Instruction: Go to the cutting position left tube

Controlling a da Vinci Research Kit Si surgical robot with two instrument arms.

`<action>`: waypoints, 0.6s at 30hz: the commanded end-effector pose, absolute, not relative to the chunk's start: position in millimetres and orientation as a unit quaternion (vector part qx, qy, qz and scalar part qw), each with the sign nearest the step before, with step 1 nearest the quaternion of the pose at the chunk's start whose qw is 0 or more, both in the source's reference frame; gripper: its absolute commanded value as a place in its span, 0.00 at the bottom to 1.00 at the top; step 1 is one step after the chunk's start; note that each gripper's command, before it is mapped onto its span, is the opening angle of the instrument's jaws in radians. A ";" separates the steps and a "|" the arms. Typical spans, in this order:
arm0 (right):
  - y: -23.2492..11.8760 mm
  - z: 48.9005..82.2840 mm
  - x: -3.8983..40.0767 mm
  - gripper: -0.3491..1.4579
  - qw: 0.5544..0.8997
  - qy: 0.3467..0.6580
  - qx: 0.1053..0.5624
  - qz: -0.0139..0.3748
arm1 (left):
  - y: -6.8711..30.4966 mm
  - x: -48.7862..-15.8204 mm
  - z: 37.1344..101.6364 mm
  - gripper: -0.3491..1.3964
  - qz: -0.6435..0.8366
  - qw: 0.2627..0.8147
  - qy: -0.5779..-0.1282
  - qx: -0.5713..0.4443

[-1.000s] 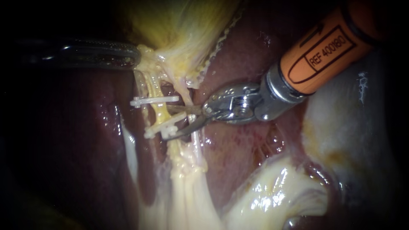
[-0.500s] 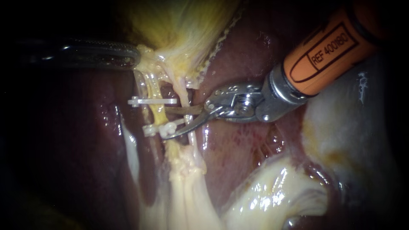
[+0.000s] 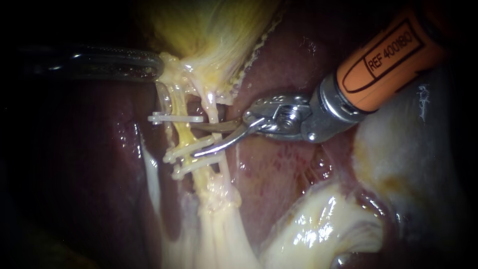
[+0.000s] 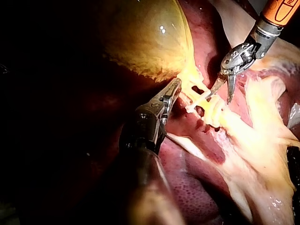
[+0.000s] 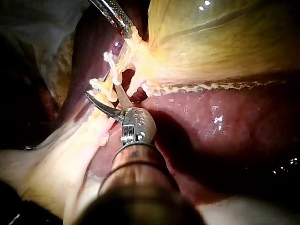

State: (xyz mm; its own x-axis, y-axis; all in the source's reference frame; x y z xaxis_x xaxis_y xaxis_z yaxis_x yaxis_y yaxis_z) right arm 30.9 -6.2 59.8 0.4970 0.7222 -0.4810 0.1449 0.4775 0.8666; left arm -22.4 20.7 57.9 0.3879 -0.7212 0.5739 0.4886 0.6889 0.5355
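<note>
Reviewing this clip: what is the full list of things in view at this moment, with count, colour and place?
gallbladder: one, yellow, above the tubes
liver: one, dark red, behind and around the tubes
left tube: one, pale yellow, below the gallbladder
right tube: one, thin, whitish, beside the left tube
clips: three, white, across the left tube, one above and two below
fatty tissue: pale cream, below the liver
left instrument: one, dark, shut on the gallbladder's base
right instrument: one, silver tip, orange shaft, open at the tubes between the clips

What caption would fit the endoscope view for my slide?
Right instrument, blades open, at the left tube between its clips; left instrument meets tissue below the gallbladder.
</note>
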 end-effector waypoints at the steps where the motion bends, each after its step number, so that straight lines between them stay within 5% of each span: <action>1: -6.2 59.8 31.0 0.92 0.724 0.462 0.473 0.200 | 20.7 -22.4 57.9 0.00 -0.368 0.821 -0.413 0.141; 18: -7.6 61.6 34.4 0.90 0.701 0.466 0.488 0.231 | 20.7 -22.5 58.0 0.00 -0.369 0.821 -0.413 0.141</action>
